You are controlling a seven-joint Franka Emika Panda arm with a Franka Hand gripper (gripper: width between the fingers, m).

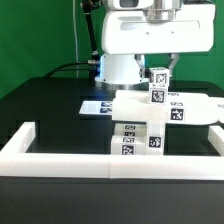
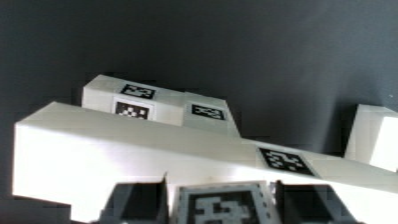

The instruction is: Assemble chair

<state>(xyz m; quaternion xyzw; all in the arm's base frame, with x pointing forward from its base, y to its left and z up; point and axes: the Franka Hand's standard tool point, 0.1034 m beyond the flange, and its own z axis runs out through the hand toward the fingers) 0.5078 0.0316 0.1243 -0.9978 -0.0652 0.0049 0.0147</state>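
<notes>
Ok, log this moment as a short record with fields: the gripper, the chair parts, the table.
gripper: shut on a tagged post
tagged post: white, square, upright over the chair assembly
chair assembly: white tagged blocks stacked on the table, against the white rail
white rail: runs along the near edge of the work area
marker board: flat on the table, behind the assembly
table: black top
wrist view: shows a broad white slab with tagged blocks beyond it
</notes>
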